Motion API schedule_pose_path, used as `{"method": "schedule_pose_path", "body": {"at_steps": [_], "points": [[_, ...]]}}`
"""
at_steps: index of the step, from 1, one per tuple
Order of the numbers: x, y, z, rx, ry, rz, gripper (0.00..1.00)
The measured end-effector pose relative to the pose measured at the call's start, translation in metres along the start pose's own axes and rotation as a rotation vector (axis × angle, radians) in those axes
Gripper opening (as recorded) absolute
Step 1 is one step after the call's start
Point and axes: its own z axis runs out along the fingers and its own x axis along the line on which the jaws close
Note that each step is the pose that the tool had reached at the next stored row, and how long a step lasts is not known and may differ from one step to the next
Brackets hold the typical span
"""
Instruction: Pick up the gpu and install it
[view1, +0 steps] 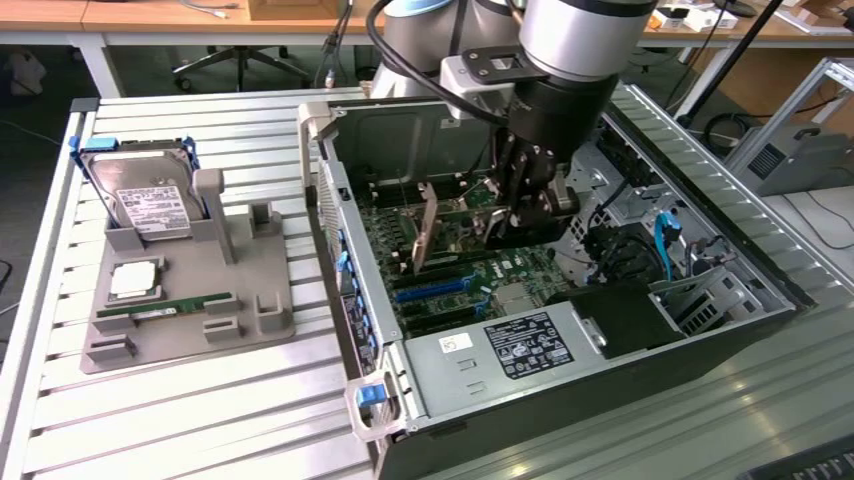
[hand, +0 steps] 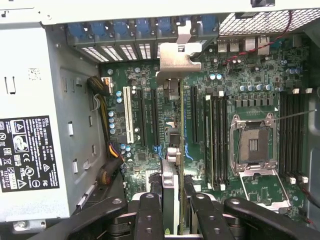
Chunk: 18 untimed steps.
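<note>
The gpu (view1: 424, 232) stands on edge inside the open computer case (view1: 350, 330), over the green motherboard (view1: 447, 290). My gripper (view1: 514, 215) reaches down into the case and is shut on the card's end away from the bracket. In the wrist view the gpu (hand: 171, 175) appears edge-on, running between the black expansion slots. Its silver bracket (hand: 175, 57) lies by the rear slot openings. The gripper (hand: 172, 215) has one black finger (hand: 150, 210) on each side of the card. Whether the card sits fully in a slot I cannot tell.
A grey fixture (view1: 187, 330) on the slatted table at the exterior view's left holds a hard drive (view1: 147, 200), a CPU (view1: 134, 280) and a RAM stick (view1: 167, 307). Inside the case are the power supply (view1: 521, 345), blue cables (view1: 661, 240), an open CPU socket (hand: 255, 145) and memory slots (hand: 217, 140).
</note>
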Motion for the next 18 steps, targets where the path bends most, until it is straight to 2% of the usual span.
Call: {"method": "schedule_pose_path", "body": {"at_steps": [18], "points": [[0.008,-0.0003,0.004,0.0,0.0,0.0,0.27]]}}
